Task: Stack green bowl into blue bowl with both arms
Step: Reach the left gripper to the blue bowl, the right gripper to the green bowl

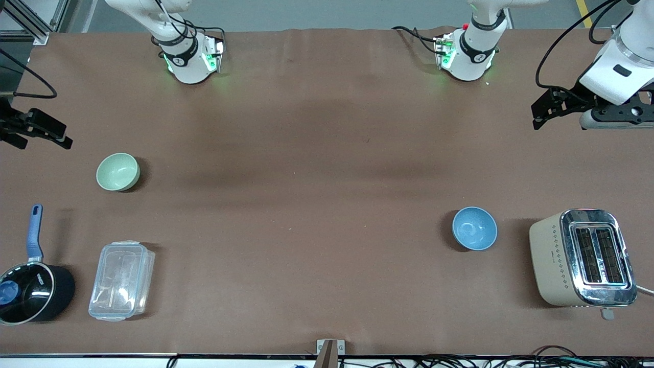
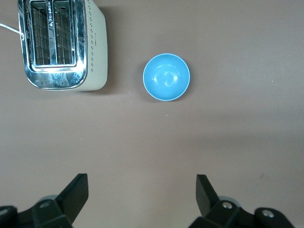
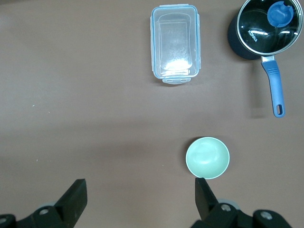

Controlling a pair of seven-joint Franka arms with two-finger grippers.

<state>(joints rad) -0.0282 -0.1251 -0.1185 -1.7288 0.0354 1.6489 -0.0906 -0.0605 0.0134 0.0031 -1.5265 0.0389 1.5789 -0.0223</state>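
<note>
Nearest the front camera sit a black saucepan (image 1: 31, 294) with a blue handle and a clear plastic container (image 1: 121, 280) at the right arm's end of the desk (image 1: 317, 204), and a cream toaster (image 1: 582, 258) at the left arm's end. Farther from the camera than the container, the green bowl (image 1: 118, 172) stands upright and empty on the desk. Well apart from it, the blue bowl (image 1: 474, 228) stands upright and empty just beside the toaster, on its side toward the middle of the desk. Neither bowl is touched, so the stacking has not begun. Up at the desk's edge on its own end, the left gripper (image 1: 549, 110) hovers with its two black fingers spread wide, holding nothing; its wrist view looks down on the blue bowl and toaster. At the other edge, the right gripper (image 1: 38, 130) likewise hovers empty, fingers wide apart, the green bowl just past one fingertip in its wrist view. Likely risks: both bowls look smooth and glossy, so a pinch on a thin rim could slip or tip the green bowl; a careless descent near the blue bowl could knock the toaster; and a release off centre could leave the green bowl tilted on the blue rim.
</note>
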